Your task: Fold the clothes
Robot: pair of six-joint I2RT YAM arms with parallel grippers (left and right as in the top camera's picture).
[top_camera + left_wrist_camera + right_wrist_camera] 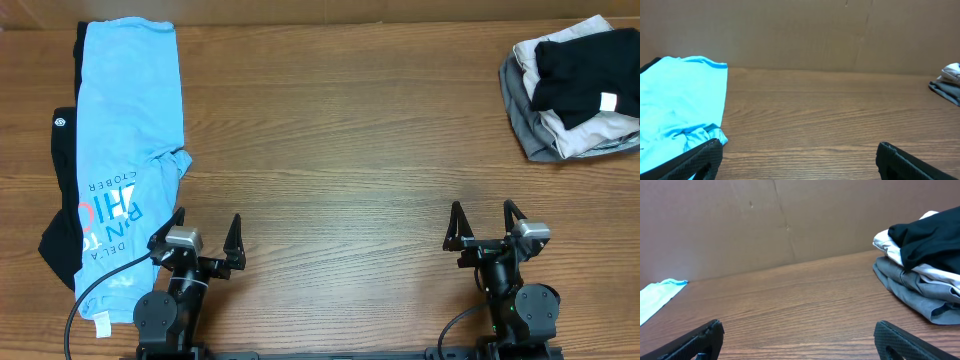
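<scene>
Tabletop [350, 150], T-shirt [130, 120] beside left gripper [208, 216]

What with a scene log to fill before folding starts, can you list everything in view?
light blue T-shirt with dark blue and white lettering: one, light blue, laid lengthwise, left side.
long black garment with small white round logo: one, black, under the T-shirt, showing along its left edge.
stack of folded clothes: one, grey, off-white and black layers, far right corner.
brown wood-grain table: one, brown, under everything.
brown back wall: one, brown, behind the table.
left pincer: one, black, open, near edge, by the T-shirt.
right pincer: one, black, open, near edge, right of centre.
</scene>
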